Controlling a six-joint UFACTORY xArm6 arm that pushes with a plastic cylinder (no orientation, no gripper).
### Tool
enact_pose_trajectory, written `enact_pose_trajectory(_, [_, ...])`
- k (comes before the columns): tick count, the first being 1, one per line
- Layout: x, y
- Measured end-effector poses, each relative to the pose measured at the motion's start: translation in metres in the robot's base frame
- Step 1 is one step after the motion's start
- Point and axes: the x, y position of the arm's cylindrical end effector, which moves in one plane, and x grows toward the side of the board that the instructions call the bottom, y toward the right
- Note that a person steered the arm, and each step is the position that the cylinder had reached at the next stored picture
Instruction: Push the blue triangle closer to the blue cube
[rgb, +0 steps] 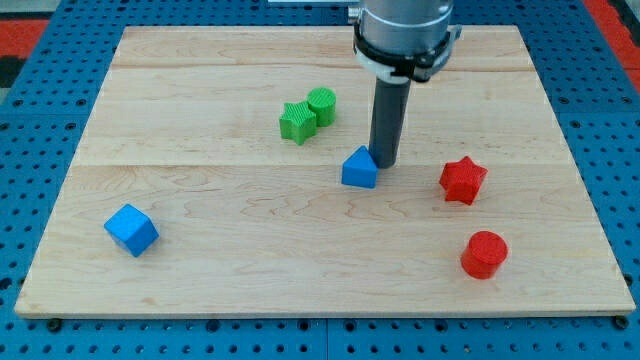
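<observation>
The blue triangle lies near the middle of the wooden board. The blue cube sits far toward the view's lower left. My dark rod comes down from the view's top, and my tip rests on the board right at the blue triangle's upper right side, touching it or nearly so. The blue cube is a long way left of my tip.
A green star and a green cylinder touch each other up and left of the blue triangle. A red star lies to the right of my tip. A red cylinder sits at the lower right.
</observation>
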Motion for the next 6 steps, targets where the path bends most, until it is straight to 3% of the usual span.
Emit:
enact_pose_trajectory(1, [0.028, -0.003])
enact_pose_trajectory(2, [0.010, -0.038])
enact_pose_trajectory(3, [-0.017, -0.034])
enact_pose_trajectory(5, [-0.018, -0.126])
enact_pose_trajectory(6, [0.015, -0.115])
